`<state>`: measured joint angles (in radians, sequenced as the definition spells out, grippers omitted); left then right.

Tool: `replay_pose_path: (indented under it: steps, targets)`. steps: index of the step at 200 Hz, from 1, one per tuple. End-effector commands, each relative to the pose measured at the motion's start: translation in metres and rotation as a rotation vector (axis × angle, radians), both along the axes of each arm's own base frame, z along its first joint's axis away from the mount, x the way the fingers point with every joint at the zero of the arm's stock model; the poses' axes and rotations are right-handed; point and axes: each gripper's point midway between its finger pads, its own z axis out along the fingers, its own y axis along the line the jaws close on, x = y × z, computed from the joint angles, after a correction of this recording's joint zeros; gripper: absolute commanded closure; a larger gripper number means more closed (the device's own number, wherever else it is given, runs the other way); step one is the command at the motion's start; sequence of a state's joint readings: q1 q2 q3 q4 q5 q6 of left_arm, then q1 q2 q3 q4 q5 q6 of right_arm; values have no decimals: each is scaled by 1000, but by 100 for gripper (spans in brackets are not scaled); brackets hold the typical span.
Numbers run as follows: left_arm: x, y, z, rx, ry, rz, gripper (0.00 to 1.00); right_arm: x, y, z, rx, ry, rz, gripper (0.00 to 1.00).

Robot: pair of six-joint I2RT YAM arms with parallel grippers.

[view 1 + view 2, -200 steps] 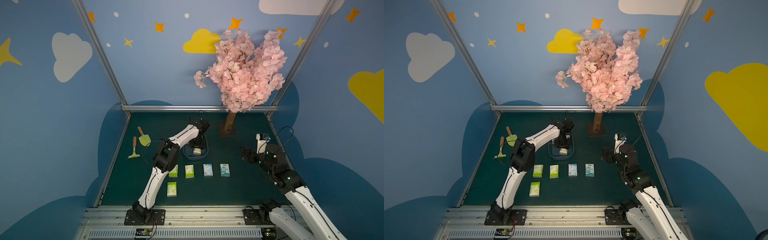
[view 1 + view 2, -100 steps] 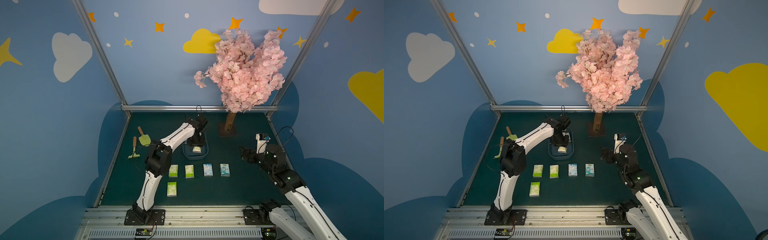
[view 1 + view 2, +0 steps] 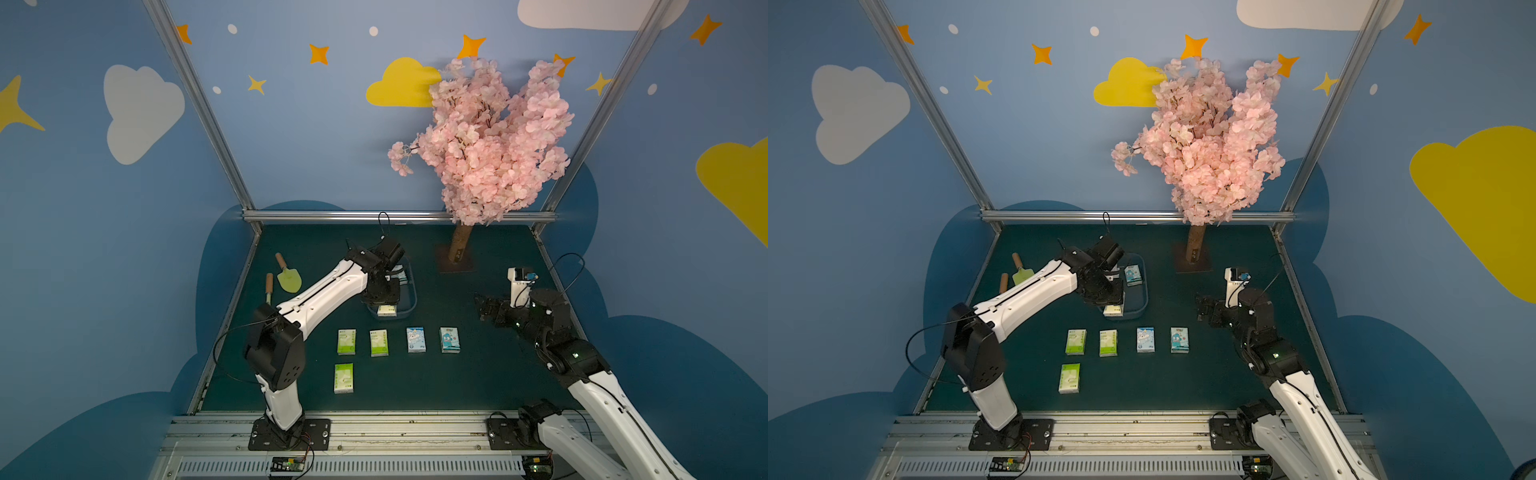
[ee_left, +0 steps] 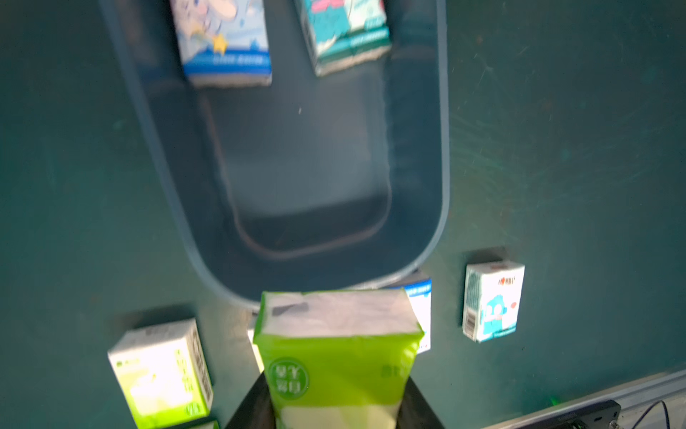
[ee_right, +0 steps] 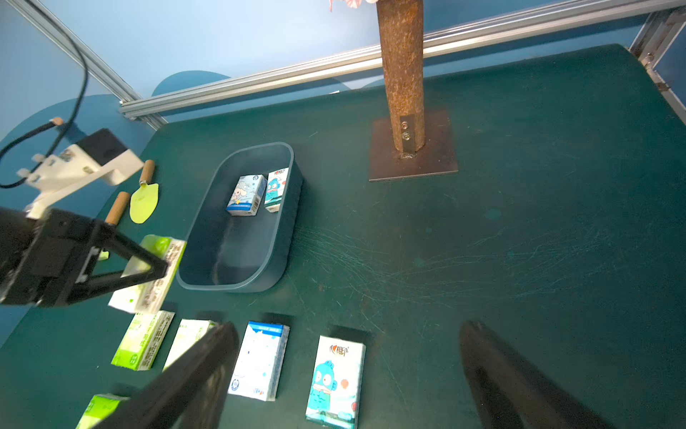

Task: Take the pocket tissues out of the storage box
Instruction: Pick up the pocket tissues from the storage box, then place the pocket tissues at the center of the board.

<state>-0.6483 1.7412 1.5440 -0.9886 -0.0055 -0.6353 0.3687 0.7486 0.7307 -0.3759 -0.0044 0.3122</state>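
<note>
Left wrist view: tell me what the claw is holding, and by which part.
The left claw grips a lime-green tissue packet by its two sides, at the end nearest the camera; the other end sticks out free.

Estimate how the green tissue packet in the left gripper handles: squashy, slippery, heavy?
The green packet looks film-wrapped over soft tissue, so it probably squashes a little in the left gripper. The shiny wrap may be slippery. It is likely light, and flat-sided like the blue packet lying flat nearby, so it shouldn't roll.
</note>
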Motion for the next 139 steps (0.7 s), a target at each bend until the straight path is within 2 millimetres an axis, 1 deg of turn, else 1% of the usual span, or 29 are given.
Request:
replay_pose_path:
  steps: [1,25,46,71,84,103,121,139]
  targets:
    - [-29,9,1,4,25,54,54,3,8,2,4,-15,45,2]
    - [-61,19,-3,20,36,77,55,6,11,0,-9,-13,65,2]
    - [-88,31,-11,60,49,104,55,9,15,2,-14,-19,85,2]
    - [-113,38,-20,66,76,128,54,11,21,0,-8,-11,115,2]
    - [-124,39,-26,72,88,131,54,12,24,1,-2,-9,125,2]
    - [-137,35,-38,61,129,123,54,13,26,2,6,-9,134,2]
    - [-145,32,-49,65,161,113,54,13,26,3,7,-15,139,2]
    - [-149,26,-59,56,191,103,54,12,27,3,4,-13,146,2]
